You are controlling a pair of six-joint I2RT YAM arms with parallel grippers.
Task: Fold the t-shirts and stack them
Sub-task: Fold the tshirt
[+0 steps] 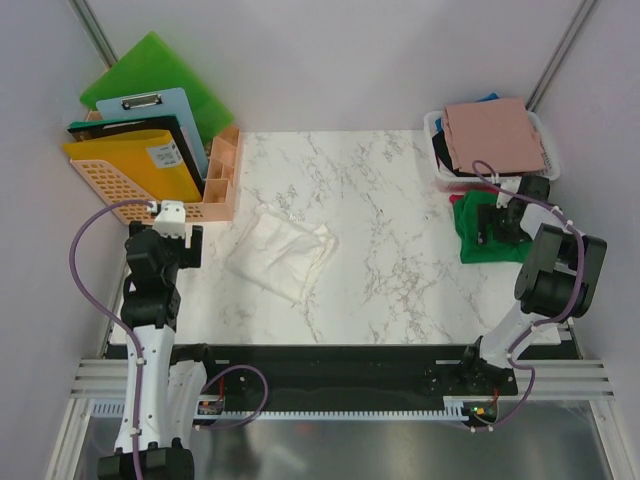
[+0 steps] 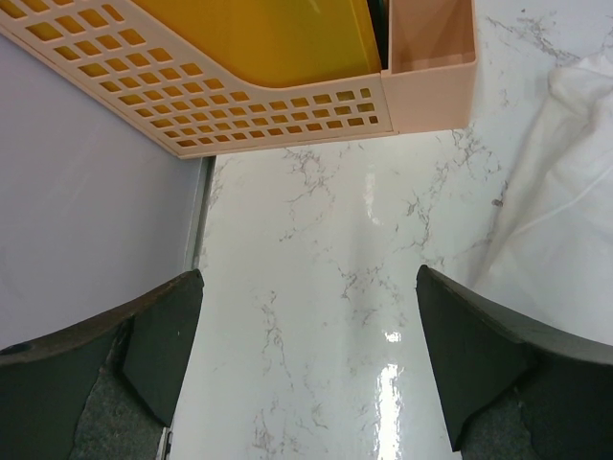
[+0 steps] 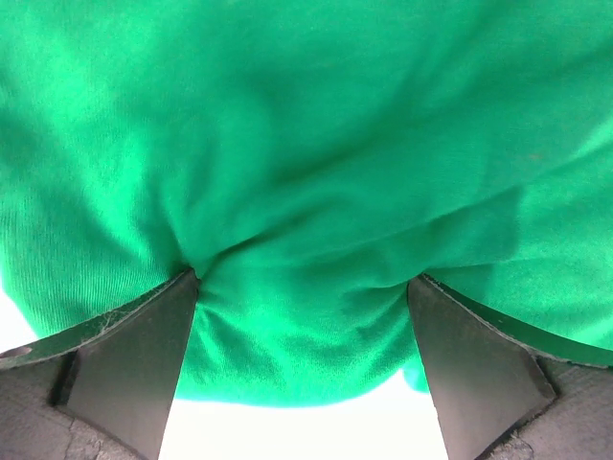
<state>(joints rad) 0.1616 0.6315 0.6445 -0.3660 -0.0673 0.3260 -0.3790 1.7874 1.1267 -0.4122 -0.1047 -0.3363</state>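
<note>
Worktop: white marble-look worktop (image 1: 380, 200), glossy; pale walls left, right, far.
Far left: peach rack (image 1: 222, 180) w/ yellow folder (image 1: 130, 165), green boards (image 1: 150, 70), blue clipboard (image 1: 170, 105).
Far right: white basket (image 1: 551, 160), pink shirt (image 1: 495, 135) on top.
Cream shirt (image 1: 285, 255): crumpled, centre-left.
Green shirt (image 1: 475, 235): right edge, just near of basket.
Left fingers (image 2: 158, 331): spread wide, nothing held, over bare worktop by rack.
Right fingers (image 3: 144, 355): spread wide, pressed into green shirt, cloth bunched between.
Writing: folder label unreadable.

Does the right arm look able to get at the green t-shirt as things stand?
Probably yes. The right gripper is down on the green t-shirt, jaws open astride a ridge of its cloth, and green cloth lies bunched between them.
</note>
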